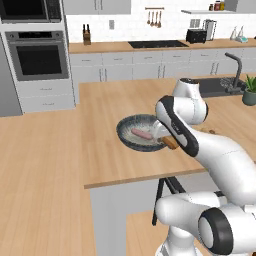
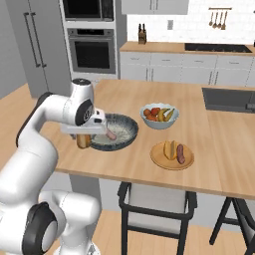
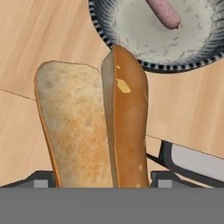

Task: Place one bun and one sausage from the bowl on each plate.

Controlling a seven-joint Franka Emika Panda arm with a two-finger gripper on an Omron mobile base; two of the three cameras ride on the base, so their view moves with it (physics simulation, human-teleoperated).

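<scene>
1. Gripper (image 3: 98, 186) clamped on one bun (image 3: 96, 127), held just outside the bowl (image 2: 127, 134) rim, above the bench (image 2: 209, 169).
2. One sausage (image 2: 110, 133) lying inside the bowl.
3. Wooden plate (image 2: 158, 158) carrying another bun and sausage.
4. Fruit bowl (image 2: 159, 122) holding fruit.

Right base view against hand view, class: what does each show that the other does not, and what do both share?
Right base view alone: the tan plate already carrying a bun and a sausage, the fruit bowl and the oven. Hand view alone: the held bun's pale cut face and golden crust close up, and the counter edge with a chair below. Both: the bun shut in the gripper beside the dark bowl, where one sausage lies.
</scene>
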